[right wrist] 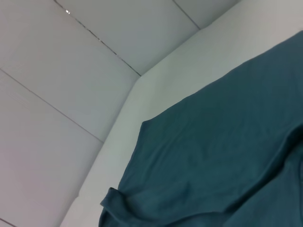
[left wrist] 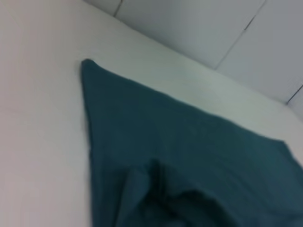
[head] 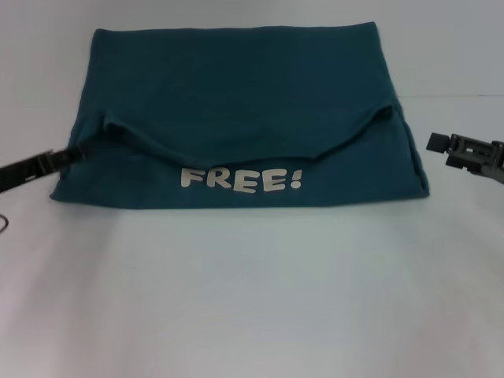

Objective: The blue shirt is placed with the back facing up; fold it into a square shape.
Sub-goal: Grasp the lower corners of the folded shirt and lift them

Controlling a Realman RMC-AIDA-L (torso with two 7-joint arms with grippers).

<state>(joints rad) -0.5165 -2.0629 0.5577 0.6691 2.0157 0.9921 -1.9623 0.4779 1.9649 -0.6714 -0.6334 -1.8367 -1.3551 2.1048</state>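
White counter (head: 252,299) fills the head view; the blue shirt (head: 236,102) lies folded, lettering showing. Left gripper (head: 75,151) meets the flap's corner, closure cannot be told. Right gripper (head: 445,144) sits just beside the right edge, apart, open.
Left wrist: soft, limp cloth (left wrist: 189,156), judged light.
Right wrist: wrinkled corner (right wrist: 113,203), best pinched at corners.
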